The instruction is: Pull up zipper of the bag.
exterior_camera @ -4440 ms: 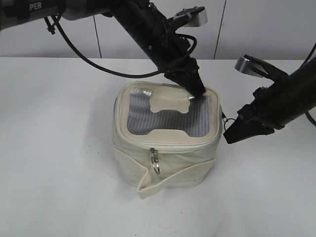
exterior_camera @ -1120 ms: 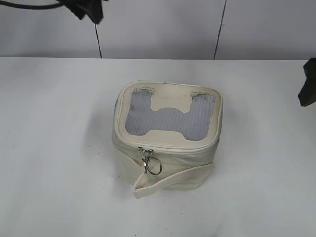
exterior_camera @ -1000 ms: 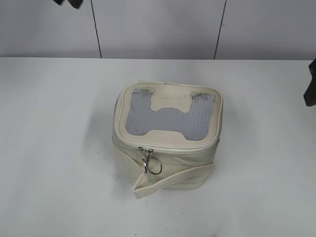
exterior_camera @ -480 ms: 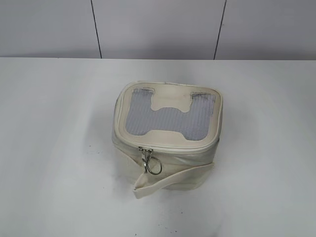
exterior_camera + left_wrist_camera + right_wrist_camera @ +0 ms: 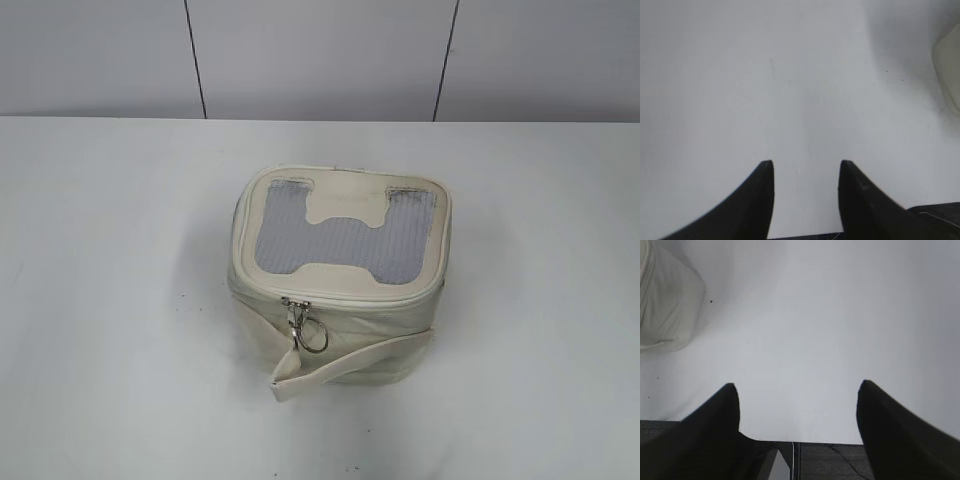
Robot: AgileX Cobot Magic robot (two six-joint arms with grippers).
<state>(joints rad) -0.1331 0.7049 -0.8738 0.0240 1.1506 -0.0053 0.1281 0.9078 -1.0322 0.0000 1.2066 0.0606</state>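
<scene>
The cream-white bag [image 5: 340, 270] stands in the middle of the white table, lid down, with an H-shaped grey mesh window [image 5: 345, 243] between cream patches. The zipper track [image 5: 350, 297] runs round the lid rim and looks closed along the front. Two silver pulls with a wire ring [image 5: 305, 328] hang at the front left. A loose strap [image 5: 340, 365] lies along the bag's foot. Neither arm shows in the exterior view. My left gripper [image 5: 806, 162] is open and empty over bare table, the bag's edge [image 5: 947, 65] at far right. My right gripper [image 5: 797, 385] is open and empty, the bag [image 5: 665, 300] at upper left.
The white table [image 5: 110, 300] lies all round the bag. A grey panelled wall [image 5: 320, 55] stands behind it. The right wrist view shows the table's near edge and dark floor [image 5: 840, 460] below.
Both arms have withdrawn from the bag and left the exterior view. The pulls now hang together at the front left. The bag has not moved in the last second.
</scene>
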